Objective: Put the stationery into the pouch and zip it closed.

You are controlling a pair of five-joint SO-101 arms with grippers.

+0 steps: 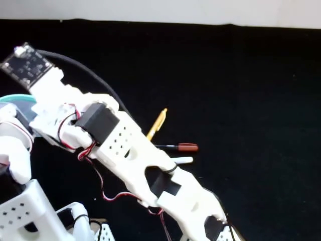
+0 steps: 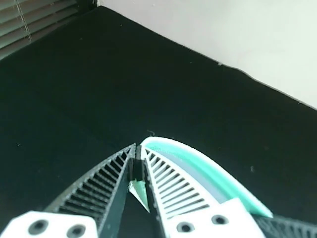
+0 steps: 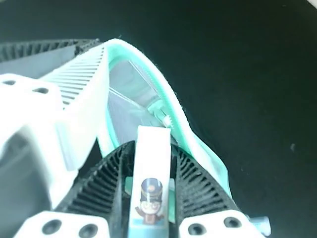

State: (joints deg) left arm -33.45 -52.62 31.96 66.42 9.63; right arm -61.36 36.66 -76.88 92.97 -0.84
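The teal pouch (image 2: 208, 166) hangs above the black table, and my left gripper (image 2: 136, 163) is shut on its rim. In the right wrist view the pouch (image 3: 185, 126) gapes open, its clear inside showing. My right gripper (image 3: 151, 146) is shut on a flat white stationery piece (image 3: 152, 163) with a toy soldier picture, whose end sits at the pouch mouth. The left gripper's white finger (image 3: 81, 91) holds the rim beside it. From above, the pouch (image 1: 17, 99) peeks out at the left edge under the right arm (image 1: 125, 145).
A yellow pen (image 1: 157, 123), a red-capped pen (image 1: 179, 147) and a short white item (image 1: 184, 160) lie on the black table (image 1: 251, 100) beside the right arm. The left arm's base (image 1: 25, 211) stands at the front left. The table's far edge meets a white wall.
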